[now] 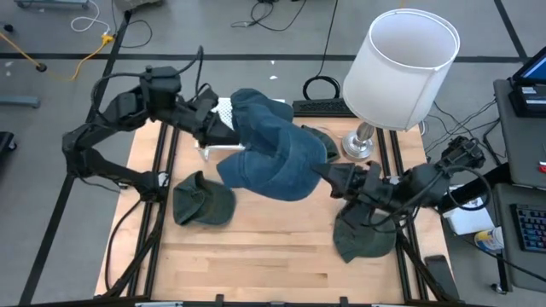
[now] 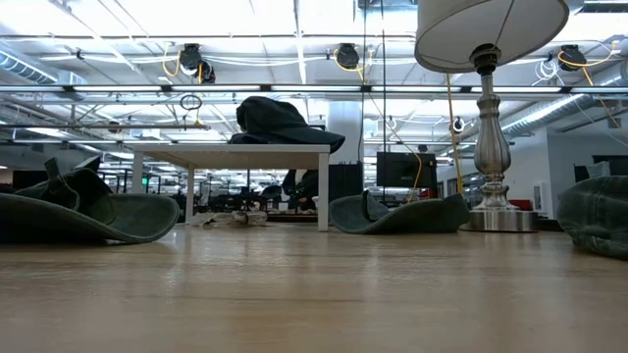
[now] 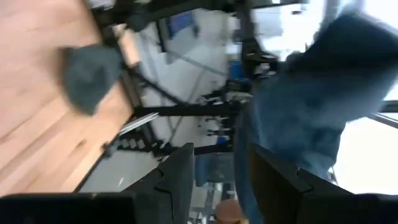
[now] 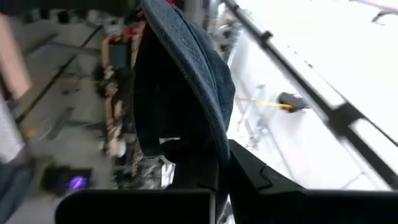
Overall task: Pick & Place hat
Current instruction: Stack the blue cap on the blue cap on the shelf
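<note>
On the near right corner of the pale wood-plank tabletop (image 1: pixel 273 256) lies a dark green hat (image 1: pixel 363 234), limp and flattened, its edge reaching the black rails on the right. Level with it on the left lies a second dark green hat (image 1: pixel 203 203), floppy, with a crumpled crown and a curling brim; the low view shows it (image 2: pixel 83 211) resting flat on the wood. Between these 2 the near half of the table is bare planks.

Above mid-table hangs the blue denim bucket hat (image 1: pixel 273 153), soft, woven and rounded, lifted off the surface with both arms at it. The right gripper (image 1: pixel 328 175) meets its right edge; in the right wrist view the denim brim (image 4: pixel 186 87) runs down between the 2 dark fingers (image 4: pixel 249 174), which are closed on it. The left gripper (image 1: pixel 213 128) reaches the hat from the far left; in the left wrist view its jaws stand narrowly apart with the denim (image 3: pixel 311 99) lying against 1 finger (image 3: pixel 280 180), and a firm pinch cannot be made out.

Farther back, a third dark green hat (image 2: pixel 397 213) lies beside the lamp (image 1: pixel 388 77), which has a turned shiny metal stem (image 2: pixel 491 137) and a smooth white drum shade, standing at the far right edge. A white object (image 1: pixel 223 111) shows just behind the denim hat.
</note>
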You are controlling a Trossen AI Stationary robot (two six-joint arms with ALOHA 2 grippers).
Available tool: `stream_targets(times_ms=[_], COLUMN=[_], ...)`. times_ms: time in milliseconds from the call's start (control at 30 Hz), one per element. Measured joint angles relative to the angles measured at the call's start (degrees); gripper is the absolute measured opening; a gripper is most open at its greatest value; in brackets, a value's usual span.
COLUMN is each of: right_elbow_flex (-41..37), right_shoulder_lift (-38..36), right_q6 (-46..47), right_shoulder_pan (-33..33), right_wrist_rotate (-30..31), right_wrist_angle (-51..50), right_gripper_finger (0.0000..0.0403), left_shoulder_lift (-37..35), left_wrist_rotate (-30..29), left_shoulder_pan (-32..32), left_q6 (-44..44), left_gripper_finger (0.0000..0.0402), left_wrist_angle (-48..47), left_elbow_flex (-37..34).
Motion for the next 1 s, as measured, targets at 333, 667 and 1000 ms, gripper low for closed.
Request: stream_targets(times_ms=[333,667,1000], right_elbow_flex=[0.0,0.0,0.0], right_shoulder_lift=[0.0,0.0,0.0], right_q6=[-0.8,2.0,3.4], right_shoulder_pan=[-1.3,-1.2,-1.2], right_wrist_rotate=[-1.0,2.2,2.2], right_wrist_angle=[0.9,0.5,0.6], right_gripper_finger=[0.0005,0.0005,0.0006], left_shoulder_lift=[3.6,4.3,4.4], left_wrist_rotate=[3.8,12.0,17.1], left_shoulder_pan=[0.0,0.0,0.0], left_q6=[-3.1,-8.9,-13.5], left_gripper_finger=[0.0171,0.0169,0.0143], left_wrist_angle=[20.2,37.8,47.7], left_elbow_flex=[0.0,0.0,0.0])
